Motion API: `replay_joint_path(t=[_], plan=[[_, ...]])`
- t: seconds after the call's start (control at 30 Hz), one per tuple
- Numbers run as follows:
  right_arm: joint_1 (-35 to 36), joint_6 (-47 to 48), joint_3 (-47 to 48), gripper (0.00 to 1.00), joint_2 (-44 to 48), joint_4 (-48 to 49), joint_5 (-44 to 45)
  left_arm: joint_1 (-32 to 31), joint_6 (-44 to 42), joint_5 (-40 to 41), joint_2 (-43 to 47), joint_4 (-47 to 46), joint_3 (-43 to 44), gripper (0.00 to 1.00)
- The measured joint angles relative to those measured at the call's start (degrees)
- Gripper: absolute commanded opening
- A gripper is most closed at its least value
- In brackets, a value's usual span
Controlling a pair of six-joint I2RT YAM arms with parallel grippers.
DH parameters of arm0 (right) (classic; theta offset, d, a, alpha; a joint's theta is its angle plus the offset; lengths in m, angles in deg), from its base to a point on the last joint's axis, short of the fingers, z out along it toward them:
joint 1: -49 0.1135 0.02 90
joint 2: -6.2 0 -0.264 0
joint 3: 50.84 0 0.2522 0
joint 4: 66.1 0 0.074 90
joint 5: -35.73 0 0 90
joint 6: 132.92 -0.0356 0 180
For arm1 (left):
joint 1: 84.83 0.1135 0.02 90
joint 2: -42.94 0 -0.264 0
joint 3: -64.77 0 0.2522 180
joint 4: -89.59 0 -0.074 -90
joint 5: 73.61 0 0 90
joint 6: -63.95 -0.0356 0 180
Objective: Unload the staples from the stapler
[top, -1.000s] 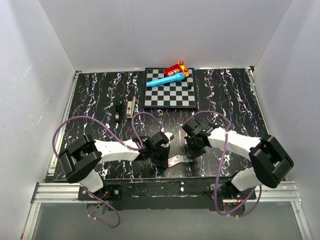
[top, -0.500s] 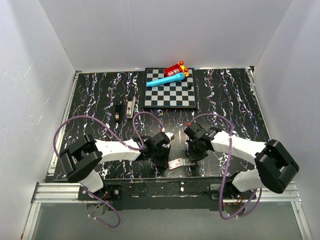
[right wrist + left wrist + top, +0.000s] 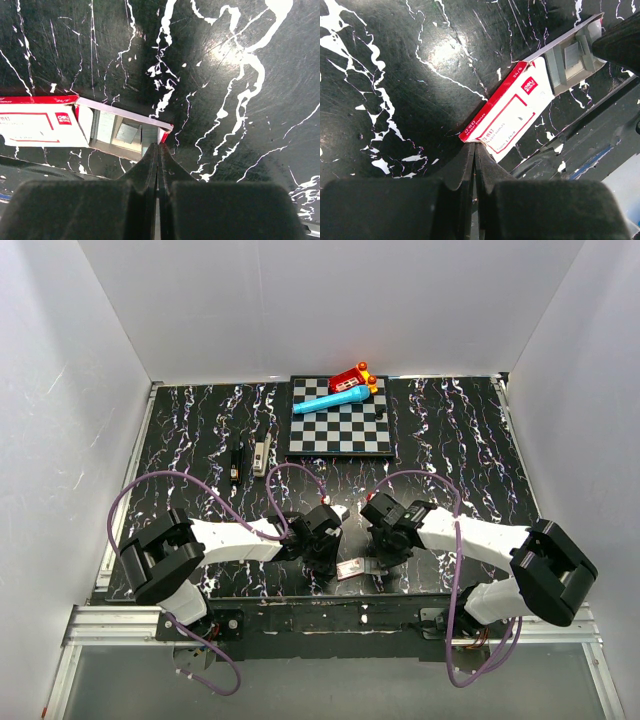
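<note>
Top external | left arm [image 3: 250, 538], right arm [image 3: 470, 535] bent low at box [image 3: 349, 569] | both jaws closed

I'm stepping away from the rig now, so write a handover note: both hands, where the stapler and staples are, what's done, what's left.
Left hand: shut, tips against the near edge of the white-and-red box.
Right hand: shut, tips at the end of the box's tray, which is slid partly out.
Stapler: lies left of the chessboard, away from both hands.
Staples: grey strips in the tray look like them.
Done: nothing visible at the stapler.
Left: probably the whole unloading.
</note>
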Motion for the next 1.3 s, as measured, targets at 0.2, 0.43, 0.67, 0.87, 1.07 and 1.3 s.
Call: replay_joint_path(t=[0.2,0.43,0.67,0.87,1.07,1.3], plan=[[1.6,-0.2,0.1,0.01,0.0,-0.2,1.6,-0.1,0.3,0.5,0.1,0.1,0.0,0.0],[2.3,-0.3,0.1,0.01,0.1,-0.4,1.7,0.6,0.2,2.9,0.4,0.0,-0.1,0.0],[3.2,-0.8,0.1,0.01,0.2,-0.7,1.6,1.2,-0.1,4.2,0.5,-0.6,-0.2,0.0],[3.6,-3.2,0.1,0.01,0.2,-1.1,1.7,1.3,-0.1,4.2,0.7,-1.0,-0.5,0.0],[3.7,-6.4,0.6,0.01,-0.1,-2.2,2.6,1.2,0.0,4.2,1.3,-1.9,-1.5,0.0],[3.7,-9.2,2.9,0.01,-1.7,-3.6,3.6,1.6,0.6,6.6,4.8,-2.0,-4.7,0.0]])
